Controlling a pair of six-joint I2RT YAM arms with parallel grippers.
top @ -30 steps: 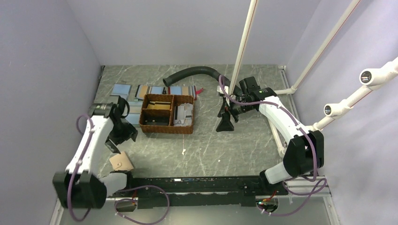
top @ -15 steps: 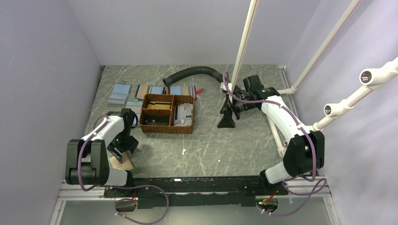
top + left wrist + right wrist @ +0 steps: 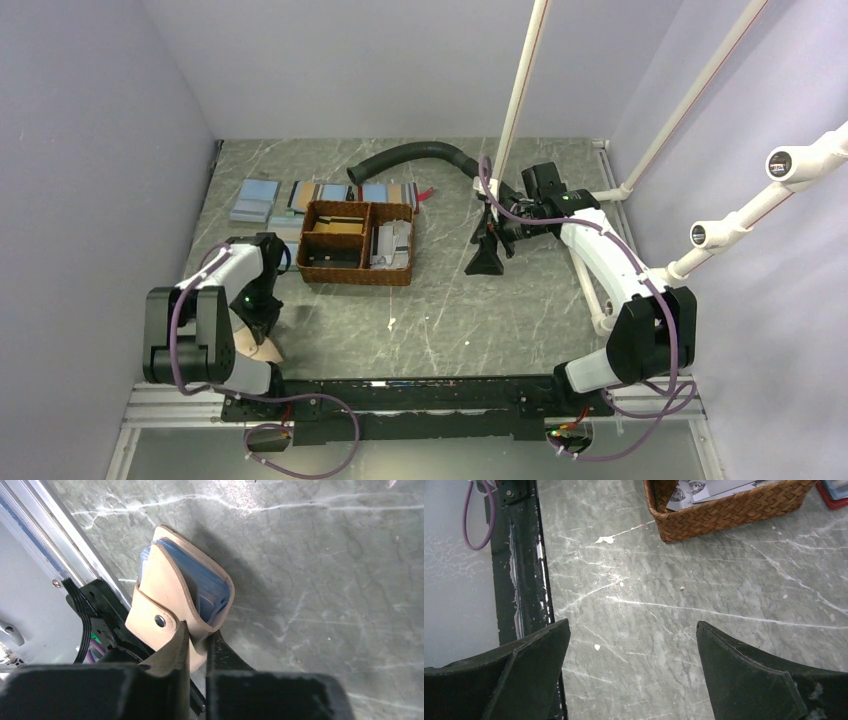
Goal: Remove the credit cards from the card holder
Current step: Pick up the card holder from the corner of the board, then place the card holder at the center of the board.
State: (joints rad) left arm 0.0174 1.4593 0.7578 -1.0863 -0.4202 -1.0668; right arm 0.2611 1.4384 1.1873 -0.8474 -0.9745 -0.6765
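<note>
The card holder (image 3: 165,592) is tan leather with a round snap and lies at the table's near left edge, small in the top view (image 3: 264,350). Blue credit cards (image 3: 206,585) sit between its leaves, only their edges showing. My left gripper (image 3: 197,636) is shut on the holder's near corner, one finger on each side of the leather. In the top view the left gripper (image 3: 258,325) points down beside the left arm's base. My right gripper (image 3: 633,623) hangs wide open over bare table at mid right (image 3: 487,262), holding nothing.
A brown woven basket (image 3: 357,243) with three compartments stands at centre left, its corner in the right wrist view (image 3: 734,510). Flat blue rectangles (image 3: 258,197) lie behind it. A black hose (image 3: 410,153) curves at the back. A metal rail (image 3: 45,535) runs beside the holder.
The left arm folded back toward its base, came down on the card holder and its jaws closed on the holder's corner. The right arm barely moved.
</note>
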